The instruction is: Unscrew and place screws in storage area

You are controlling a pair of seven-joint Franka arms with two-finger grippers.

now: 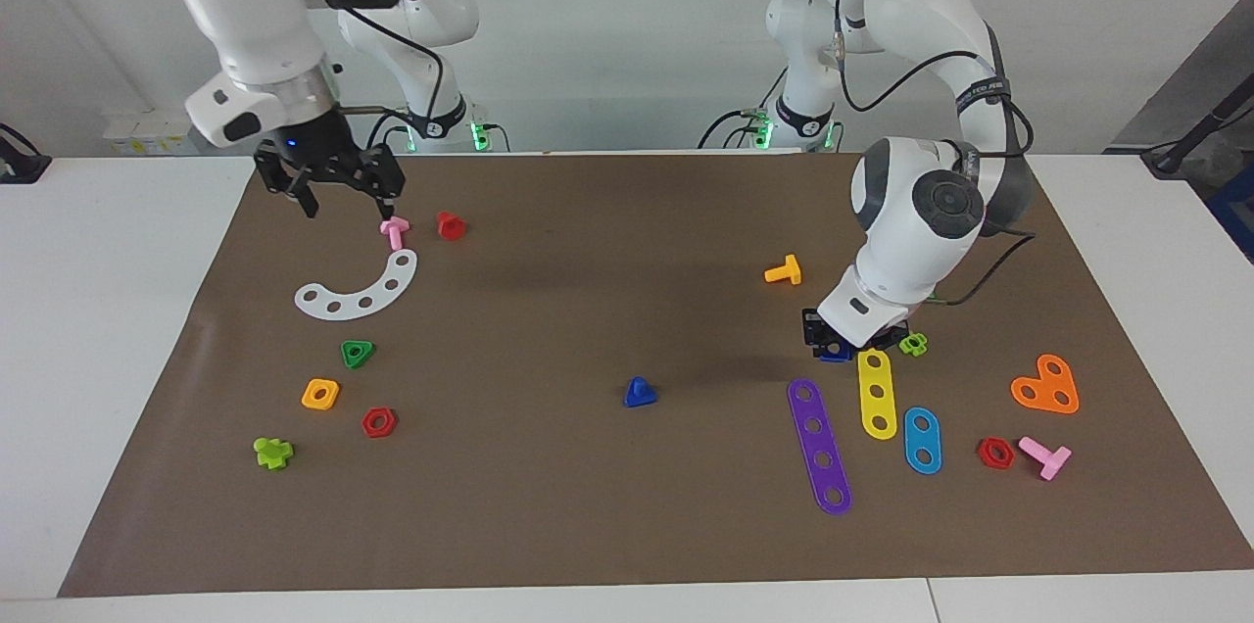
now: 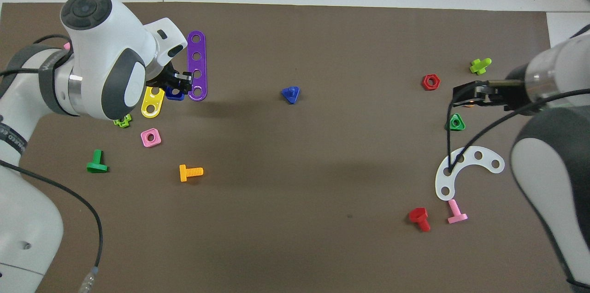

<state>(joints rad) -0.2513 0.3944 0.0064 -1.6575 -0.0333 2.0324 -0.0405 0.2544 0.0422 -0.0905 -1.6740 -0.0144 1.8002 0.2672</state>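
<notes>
Nearest the robots: right gripper [image 1: 345, 196] up over the small nuts near the white curved strip [image 1: 358, 290], spread wide and holding nothing, apparently waiting above the storage area [image 1: 245, 349]. Farther out, toward the left arm's end: left gripper [image 1: 833, 341] raised above the mat, at the dark-blue square nut [image 2: 175, 94] beside the yellow strip [image 1: 876, 394]; cannot tell whether parted or pinched. Farther again, mid-mat: dark-blue screw [image 1: 638, 393] loose on its flat triangular head, stem up, touching nothing, well apart from both the nut and the storage area. Judged as unscrewing done for this screw, placing not yet done. Next, likely: move the right gripper to the screw, come down over the stem, pinch it squarely, carry it to bare mat near the white curved strip without knocking the small nuts there.
</notes>
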